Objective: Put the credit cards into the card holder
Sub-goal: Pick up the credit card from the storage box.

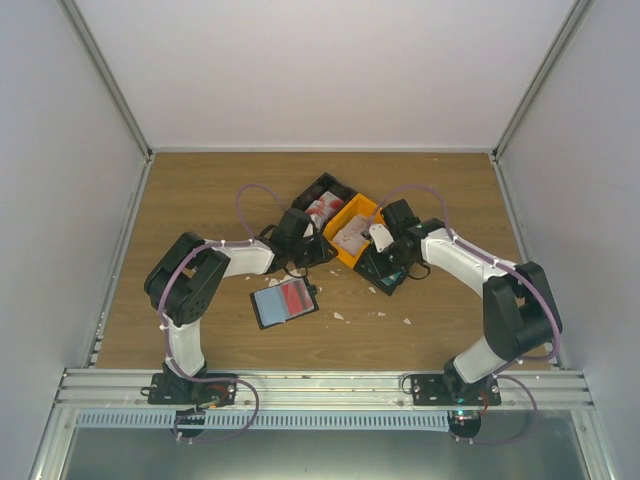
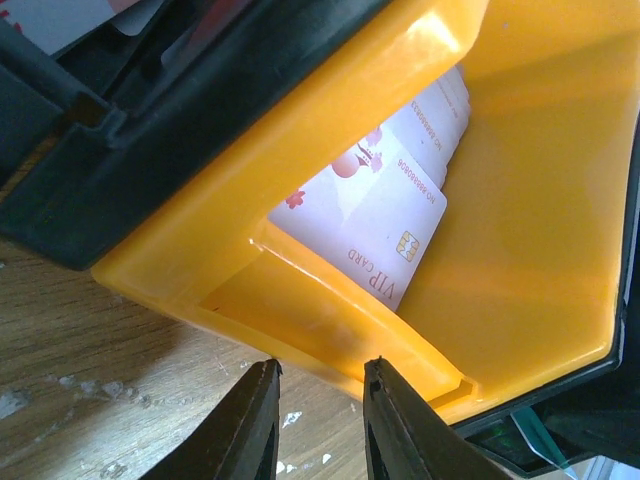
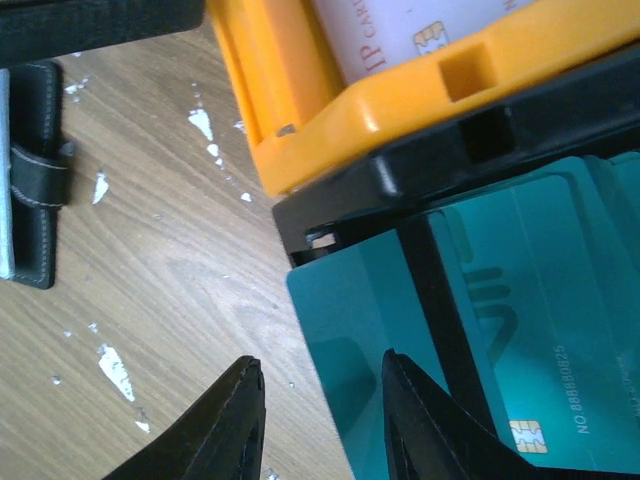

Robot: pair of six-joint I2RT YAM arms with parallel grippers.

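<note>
The card holder (image 1: 285, 301) lies unfolded on the table with a red-and-white card on it; its black clasp edge (image 3: 35, 170) also shows in the right wrist view. Pale credit cards (image 2: 390, 200) lie in the orange bin (image 2: 520, 200). Teal cards (image 3: 540, 330) fill a black bin (image 3: 440, 170), and one teal card (image 3: 360, 330) pokes out over its rim. My right gripper (image 3: 320, 362) is open, its jaws straddling that card's edge. My left gripper (image 2: 320, 365) is open and empty, its tips just short of the orange bin's corner.
A second black bin (image 1: 325, 203) with red-and-white cards stands behind the orange bin (image 1: 352, 232). White paper scraps (image 3: 115, 370) are scattered on the wooden table (image 1: 200, 200). Enclosure walls close off the left, right and far sides.
</note>
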